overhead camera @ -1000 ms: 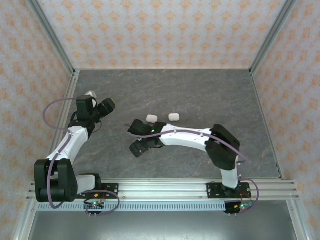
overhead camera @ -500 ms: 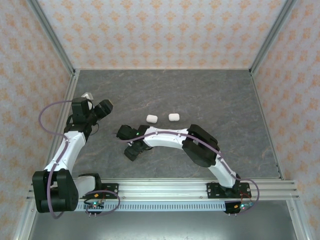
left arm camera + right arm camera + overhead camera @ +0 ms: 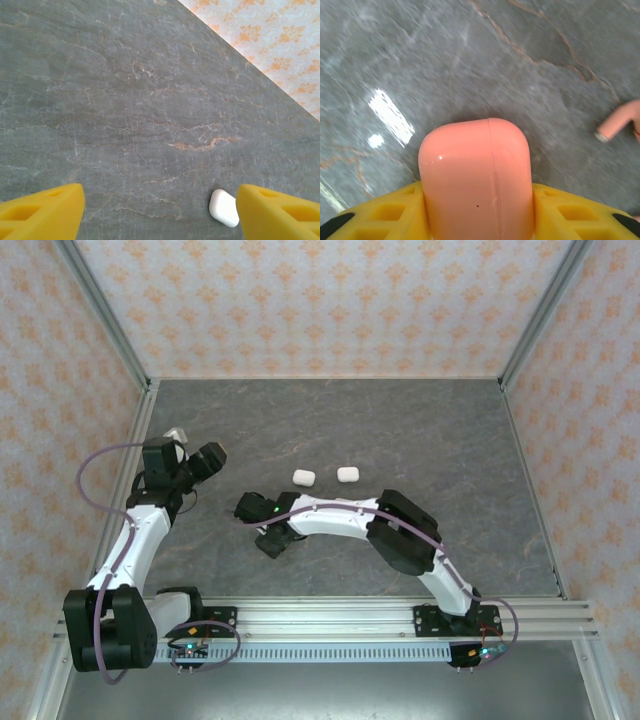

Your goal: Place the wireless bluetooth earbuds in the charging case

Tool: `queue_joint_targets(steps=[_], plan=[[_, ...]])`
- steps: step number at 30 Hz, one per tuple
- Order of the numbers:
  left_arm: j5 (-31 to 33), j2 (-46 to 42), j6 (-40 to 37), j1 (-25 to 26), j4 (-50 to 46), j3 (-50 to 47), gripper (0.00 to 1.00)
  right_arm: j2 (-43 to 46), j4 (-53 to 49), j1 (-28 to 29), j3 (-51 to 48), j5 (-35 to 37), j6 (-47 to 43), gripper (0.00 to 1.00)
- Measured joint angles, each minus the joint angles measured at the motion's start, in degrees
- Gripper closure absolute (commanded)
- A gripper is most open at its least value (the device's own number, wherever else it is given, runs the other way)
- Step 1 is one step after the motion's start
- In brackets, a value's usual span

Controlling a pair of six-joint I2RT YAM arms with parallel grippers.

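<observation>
While the left tool (image 3: 160, 201) hangs wide open over the counter (image 3: 150, 100), a white case (image 3: 223, 208) sits just inside its right finger (image 3: 280, 210). The right tool (image 3: 478, 202) is clamped on a coral case (image 3: 477, 175), with a coral earbud (image 3: 619, 126) lying off to its right.

On the table (image 3: 430, 430), two cases (image 3: 303, 476) lie side by side behind the right gripper (image 3: 272, 542), whose fingers flank a third case (image 3: 477, 180), with an earbud (image 3: 617, 125) near it.
</observation>
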State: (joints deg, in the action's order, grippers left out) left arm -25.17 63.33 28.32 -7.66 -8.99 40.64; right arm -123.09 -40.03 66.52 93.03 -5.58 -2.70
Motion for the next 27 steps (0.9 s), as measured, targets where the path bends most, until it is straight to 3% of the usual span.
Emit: queue_joint_targets(steps=[5, 10, 17, 27], plan=[[-4.1, -0.5, -1.0, 0.0, -1.5, 0.0, 0.21, 9.7, 2.5, -2.9, -8.8, 0.2, -2.1, 0.55], [-11.1, -2.3, -1.4, 0.7, -1.7, 0.7, 0.21, 27.9, 9.9, -9.5, -20.5, 0.3, -6.3, 0.55], [-22.1, -3.7, -1.4, 8.3, 0.6, 4.6, 0.21, 49.1, 20.8, -14.1, -30.4, 2.5, -16.1, 0.55], [-31.3, -2.7, -1.4, 20.0, 5.0, 10.0, 0.21, 54.3, 24.5, -14.1, -32.5, 1.5, -27.1, 0.55]])
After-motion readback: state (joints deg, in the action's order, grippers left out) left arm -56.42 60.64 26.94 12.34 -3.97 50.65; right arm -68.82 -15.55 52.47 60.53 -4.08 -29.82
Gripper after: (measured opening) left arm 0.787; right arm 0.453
